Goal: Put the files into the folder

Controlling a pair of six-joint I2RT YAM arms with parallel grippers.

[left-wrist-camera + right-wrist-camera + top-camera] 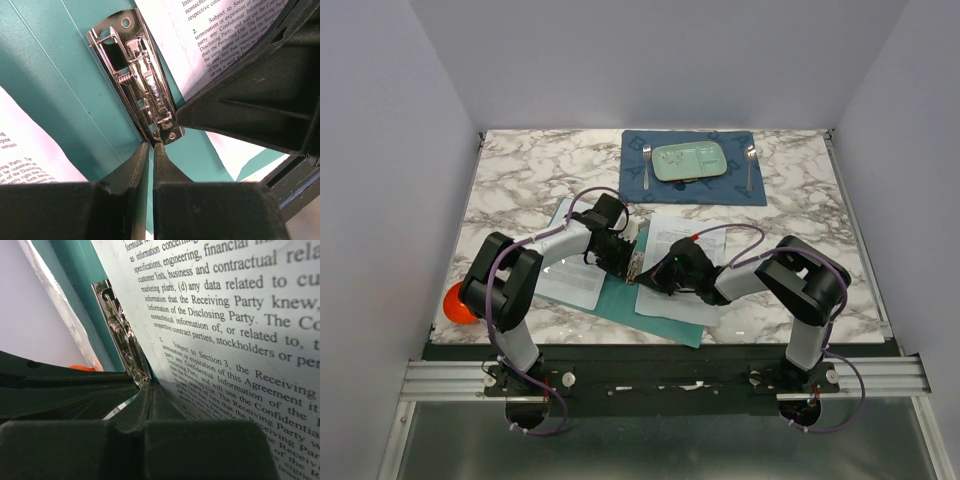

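Observation:
The teal folder (620, 296) lies open on the marble table, a white printed sheet on its left leaf (568, 278) and another on its right leaf (677, 248). A chrome clip (635, 265) sits on the centre crease. My left gripper (631, 260) and right gripper (651, 276) meet at this clip. In the left wrist view the left gripper (151, 146) is shut, its tips touching the near end of the clip (142, 75) on the folder (60, 75). In the right wrist view the right gripper (151, 384) is shut, between the clip (122, 335) and the sheet's edge (240, 330).
A dark blue placemat (735, 185) at the back carries a pale green plate (689, 160), a fork (646, 165) and a spoon (750, 165). An orange object (455, 303) lies at the table's left front edge. White walls enclose the table.

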